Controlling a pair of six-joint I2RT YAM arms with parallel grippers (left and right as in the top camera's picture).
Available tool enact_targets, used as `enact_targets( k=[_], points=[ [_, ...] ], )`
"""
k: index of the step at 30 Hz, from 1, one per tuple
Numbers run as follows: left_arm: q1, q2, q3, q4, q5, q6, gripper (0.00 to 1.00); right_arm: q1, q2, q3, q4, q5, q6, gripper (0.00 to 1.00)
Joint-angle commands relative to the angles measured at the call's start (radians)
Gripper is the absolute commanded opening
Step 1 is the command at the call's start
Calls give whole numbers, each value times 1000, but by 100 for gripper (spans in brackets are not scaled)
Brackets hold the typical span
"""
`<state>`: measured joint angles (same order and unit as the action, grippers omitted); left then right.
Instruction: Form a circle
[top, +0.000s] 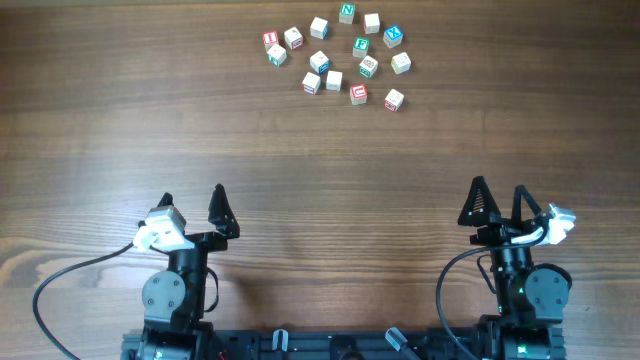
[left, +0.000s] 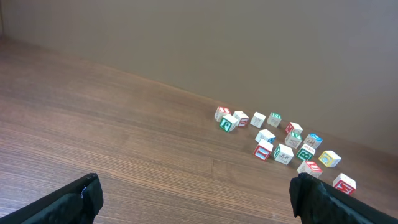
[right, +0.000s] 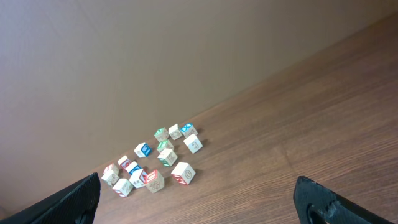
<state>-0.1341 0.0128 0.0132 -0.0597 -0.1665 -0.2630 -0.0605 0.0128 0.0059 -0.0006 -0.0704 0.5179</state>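
Left pincer (top: 192, 195) open, right pincer (top: 499, 189) open, both empty, arms retracted

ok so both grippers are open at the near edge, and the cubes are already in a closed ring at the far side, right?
Not a ring. The overhead view shows the cubes in a loose, irregular cluster with several in the middle. The rest holds: left gripper and right gripper are open at the near edge, cubes on the far side.
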Motion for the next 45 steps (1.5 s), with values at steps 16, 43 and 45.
enact_targets(
  k=[16,43,45],
  points=[
    [8,-8,-8,3,-3,21,100,4,0,-1,3,-4,-18,100],
    [8,-8,22,-54,215,19,100,4,1,-1,3,-4,-18,100],
    [8,-7,63,-110,215,20,100,4,1,-1,3,-4,-18,100]
  ],
)
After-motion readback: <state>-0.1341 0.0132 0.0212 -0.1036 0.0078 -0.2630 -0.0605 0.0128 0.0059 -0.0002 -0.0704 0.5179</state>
